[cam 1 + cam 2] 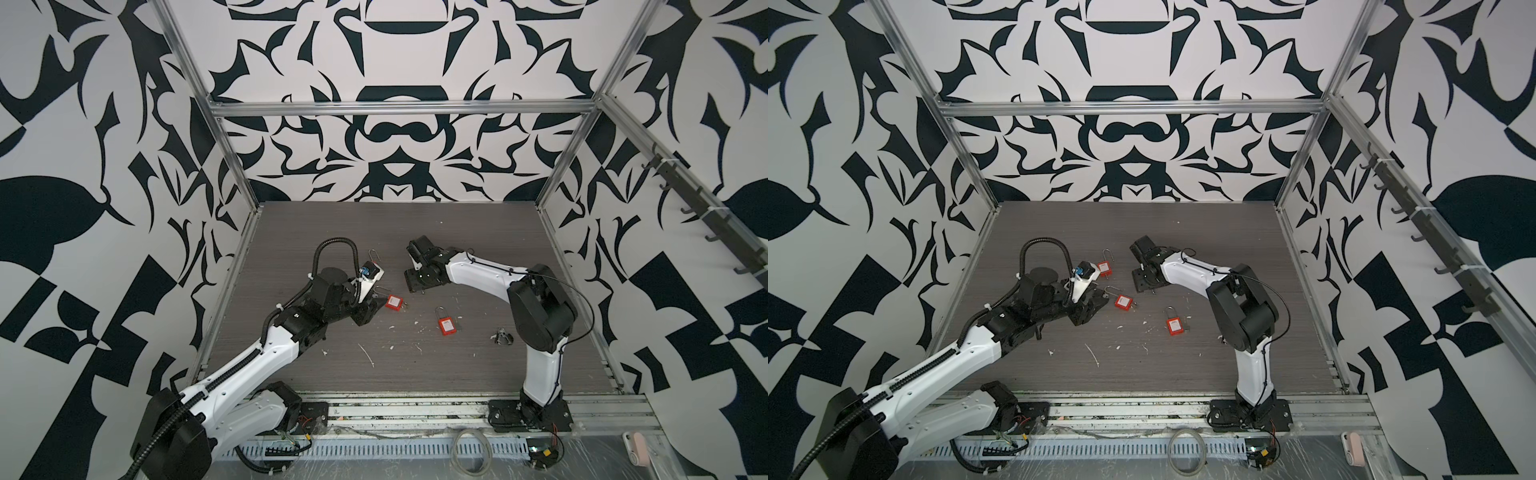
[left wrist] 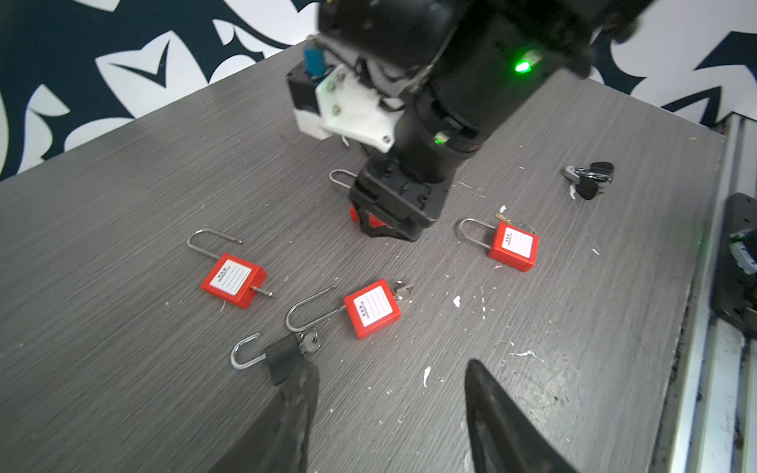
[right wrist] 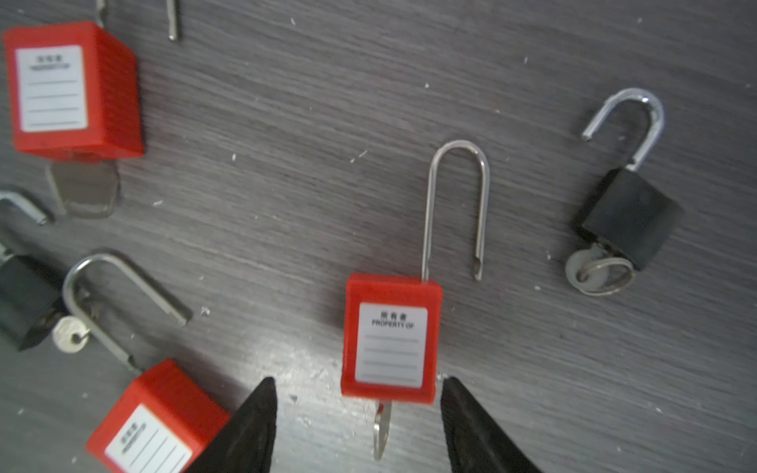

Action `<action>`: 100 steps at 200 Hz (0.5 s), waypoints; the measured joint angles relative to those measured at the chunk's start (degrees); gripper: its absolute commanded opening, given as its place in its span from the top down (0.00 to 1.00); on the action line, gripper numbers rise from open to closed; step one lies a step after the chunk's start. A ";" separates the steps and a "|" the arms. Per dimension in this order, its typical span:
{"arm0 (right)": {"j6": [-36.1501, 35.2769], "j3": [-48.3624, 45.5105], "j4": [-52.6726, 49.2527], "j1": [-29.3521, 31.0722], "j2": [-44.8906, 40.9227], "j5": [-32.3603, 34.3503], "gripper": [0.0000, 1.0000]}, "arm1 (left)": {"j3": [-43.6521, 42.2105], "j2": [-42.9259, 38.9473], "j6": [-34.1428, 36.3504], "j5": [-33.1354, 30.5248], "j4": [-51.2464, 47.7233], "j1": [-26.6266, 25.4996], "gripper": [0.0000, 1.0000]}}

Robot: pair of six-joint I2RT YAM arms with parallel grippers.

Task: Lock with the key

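So, both pincers are open and the lock lies free

My right pincer [image 3: 357,379] has its two fingers apart and grips nothing; the red lock [image 3: 391,340] lies flat on the grey table [image 3: 286,123] just ahead of the finger tips, close to one of them but not squeezed; its key [image 3: 381,430] sticks out of the bottom of the lock, right in the gap between the fingers; its metal loop [image 3: 459,143] is open on one side and points away from the pincer. My left pincer [image 2: 391,364] is spread wide too and grips nothing; a black lock [image 2: 282,356] with a key in it sits right beside one finger, and I cannot tell if they touch; a little further out lies a second red lock [image 2: 372,308], loop open, key in its bottom; well past that, near the table edge, lies a bunch of keys [image 2: 590,180]. In both top views the two pincers are near the middle of the table, close together but not touching.
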 measured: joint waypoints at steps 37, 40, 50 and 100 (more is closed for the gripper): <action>1.33 1.99 -2.01 0.00 3.02 1.57 0.37 | 0.00 0.00 2.43 0.46 -0.04 0.13 0.40; 1.40 1.99 -2.16 -0.02 3.19 1.60 0.37 | 0.00 0.00 2.71 0.44 -0.04 0.20 0.40; 1.77 1.99 -2.40 -0.07 3.45 1.68 0.39 | 0.00 0.00 3.21 0.46 -0.07 0.39 0.40; 2.21 3.08 -2.99 -0.44 5.25 1.14 0.53 | 0.04 0.02 4.72 0.66 -0.17 1.14 0.40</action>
